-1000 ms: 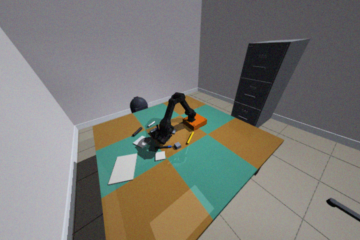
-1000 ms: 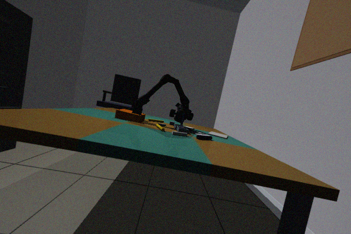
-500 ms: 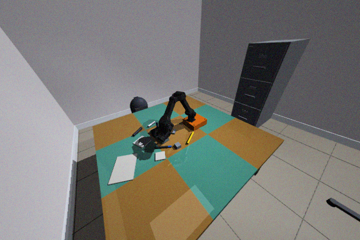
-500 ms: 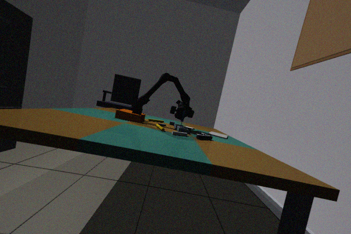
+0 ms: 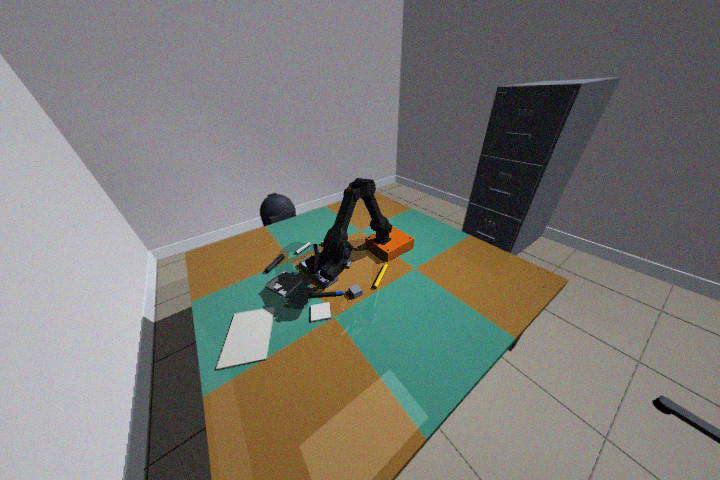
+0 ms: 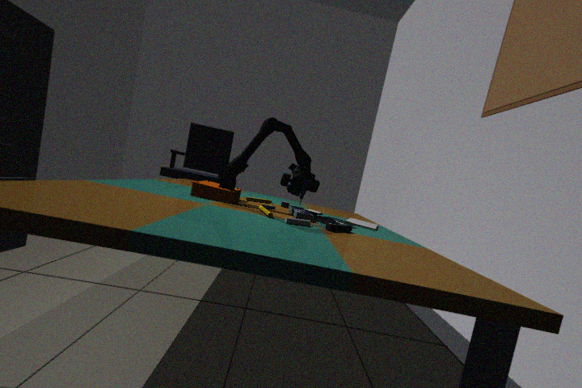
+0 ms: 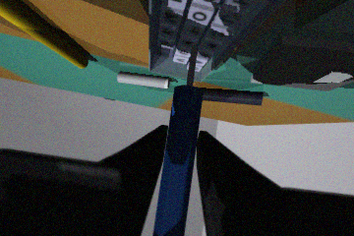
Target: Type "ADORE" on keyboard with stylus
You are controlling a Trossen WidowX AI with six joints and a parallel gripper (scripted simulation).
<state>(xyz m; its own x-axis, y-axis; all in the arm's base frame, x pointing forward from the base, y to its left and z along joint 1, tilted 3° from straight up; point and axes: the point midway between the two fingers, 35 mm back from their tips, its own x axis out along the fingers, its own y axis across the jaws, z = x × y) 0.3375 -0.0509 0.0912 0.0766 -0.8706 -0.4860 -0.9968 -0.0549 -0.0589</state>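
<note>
My gripper (image 7: 182, 135) (image 6: 302, 186) is shut on the blue stylus (image 7: 175, 189) (image 6: 301, 196). The stylus points down and away from the fingers, its thin dark tip over the keyboard (image 7: 156, 36) (image 6: 303, 213) (image 5: 327, 280). In the wrist view the keyboard runs from top centre to its near end by the stylus, with dark letters on grey and white keys. An O key shows just beside the line of the tip. Whether the tip touches a key, and which one, I cannot tell. In the top view the arm hides part of the keyboard and the fingers.
A yellow marker (image 5: 379, 276) (image 7: 44, 37), a white stick (image 5: 302, 247) (image 7: 143, 80) and a dark stick (image 5: 273, 263) (image 7: 234, 96) lie around the keyboard. A grey cube (image 5: 354, 291), a dark pen (image 5: 326, 293), a small white pad (image 5: 319, 311) and a large white sheet (image 5: 247, 339) lie on the other side.
</note>
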